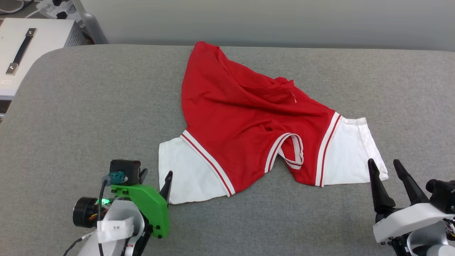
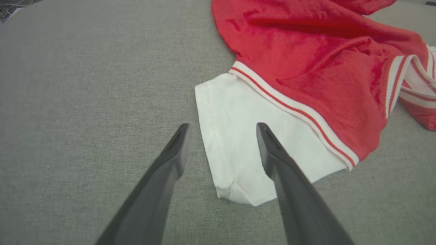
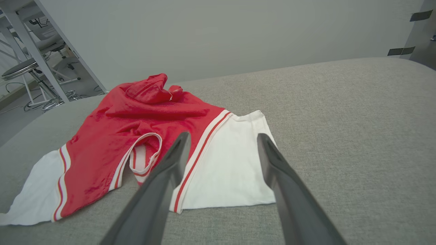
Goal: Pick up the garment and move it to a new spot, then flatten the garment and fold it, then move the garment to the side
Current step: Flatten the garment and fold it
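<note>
The garment (image 1: 249, 117) is a red T-shirt with white short sleeves and red-white striped trim, lying crumpled on the grey padded table (image 1: 89, 106). Its collar loop (image 1: 293, 149) faces the near edge. My left gripper (image 1: 156, 174) is open at the lower left, just beside the left white sleeve (image 1: 188, 170). In the left wrist view that gripper (image 2: 222, 126) straddles the sleeve's outer edge (image 2: 235, 143), with nothing held. My right gripper (image 1: 384, 163) is open at the lower right, close to the right white sleeve (image 1: 350, 153). In the right wrist view this gripper (image 3: 223, 134) frames that sleeve (image 3: 231, 163).
A white case with a dark handle (image 1: 25, 53) stands off the table's far left corner. A pale wall (image 1: 266, 17) runs behind the far edge. Stools and table legs (image 3: 20, 68) stand beyond the table. Bare grey padding lies to the garment's left and right.
</note>
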Available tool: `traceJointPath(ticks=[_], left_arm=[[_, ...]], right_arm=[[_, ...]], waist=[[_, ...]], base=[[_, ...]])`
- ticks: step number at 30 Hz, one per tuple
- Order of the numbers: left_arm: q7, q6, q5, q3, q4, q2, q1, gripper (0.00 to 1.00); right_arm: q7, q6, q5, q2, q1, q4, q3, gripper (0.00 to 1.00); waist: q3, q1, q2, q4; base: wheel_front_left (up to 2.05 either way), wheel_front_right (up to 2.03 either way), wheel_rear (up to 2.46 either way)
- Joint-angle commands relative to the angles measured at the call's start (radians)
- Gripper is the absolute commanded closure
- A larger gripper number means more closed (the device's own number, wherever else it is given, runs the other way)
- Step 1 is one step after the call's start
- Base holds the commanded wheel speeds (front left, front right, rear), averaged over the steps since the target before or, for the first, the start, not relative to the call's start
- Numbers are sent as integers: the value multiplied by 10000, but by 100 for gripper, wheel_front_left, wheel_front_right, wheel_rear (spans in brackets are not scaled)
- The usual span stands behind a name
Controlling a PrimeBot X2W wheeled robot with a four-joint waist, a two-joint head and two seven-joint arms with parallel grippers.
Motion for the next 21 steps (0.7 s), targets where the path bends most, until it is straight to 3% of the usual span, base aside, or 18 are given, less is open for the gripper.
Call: traceJointPath(ticks=[1, 8, 21], left_arm=[[542, 183, -75, -83, -137, 119, -16, 0], [2295, 781, -52, -278, -570, 404, 279, 0], [2906, 1070, 91, -532, 11, 497, 313, 0]], right_arm=[[-27, -9, -35, 1, -42, 13, 40, 0], [-95, -9, -42, 45, -173, 88, 151, 0], [-196, -9, -29, -1, -439, 189, 280, 0]], waist=[[149, 0, 0, -92], [490, 0, 0, -275], [930, 0, 0, -498]], base=[[0, 0, 0], [0, 0, 0], [0, 0, 0]])
